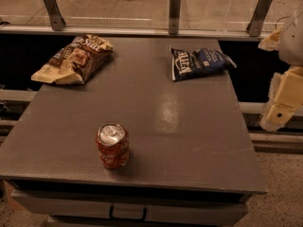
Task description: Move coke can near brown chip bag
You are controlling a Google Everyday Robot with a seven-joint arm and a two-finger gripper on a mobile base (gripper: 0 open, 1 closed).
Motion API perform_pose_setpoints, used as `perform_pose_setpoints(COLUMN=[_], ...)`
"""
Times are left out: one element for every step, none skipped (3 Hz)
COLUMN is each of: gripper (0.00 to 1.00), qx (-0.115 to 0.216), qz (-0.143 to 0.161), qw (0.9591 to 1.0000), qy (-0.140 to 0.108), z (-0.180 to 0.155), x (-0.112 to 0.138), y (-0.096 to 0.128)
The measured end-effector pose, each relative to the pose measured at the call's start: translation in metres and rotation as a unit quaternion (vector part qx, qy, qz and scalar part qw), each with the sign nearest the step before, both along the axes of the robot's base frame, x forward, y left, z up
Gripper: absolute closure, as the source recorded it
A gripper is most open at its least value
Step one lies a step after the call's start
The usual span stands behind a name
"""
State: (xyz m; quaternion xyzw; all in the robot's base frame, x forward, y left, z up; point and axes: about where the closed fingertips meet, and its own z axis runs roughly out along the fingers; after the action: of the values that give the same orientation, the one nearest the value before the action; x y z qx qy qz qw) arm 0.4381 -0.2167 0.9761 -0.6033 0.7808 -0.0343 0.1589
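Observation:
The coke can (112, 145), red with a silver top and dented sides, stands upright near the front left of the grey table (189, 126). The brown chip bag (73, 60) lies flat at the table's back left corner, well behind the can. My gripper (280, 109), cream-coloured, hangs at the right edge of the view, beyond the table's right side and far from the can. It holds nothing that I can see.
A dark blue chip bag (199, 63) with white lettering lies at the back right of the table. A rail with metal brackets (174, 13) runs behind the table. A drawer handle (128, 214) shows below the front edge.

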Motion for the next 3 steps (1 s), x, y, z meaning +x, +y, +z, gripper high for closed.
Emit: perform_pose_setpoints(gripper=[0.0,0.0,0.0], qx=[0.0,0.017,0.067], qz=[0.0,0.009,0.051], qw=[1.0,0.9998,0.9957], qy=[0.0,0.006,0.04], z=[0.0,-0.007,-0.046], x=[0.0,0.0,0.001], y=[0.0,0.007,0.042])
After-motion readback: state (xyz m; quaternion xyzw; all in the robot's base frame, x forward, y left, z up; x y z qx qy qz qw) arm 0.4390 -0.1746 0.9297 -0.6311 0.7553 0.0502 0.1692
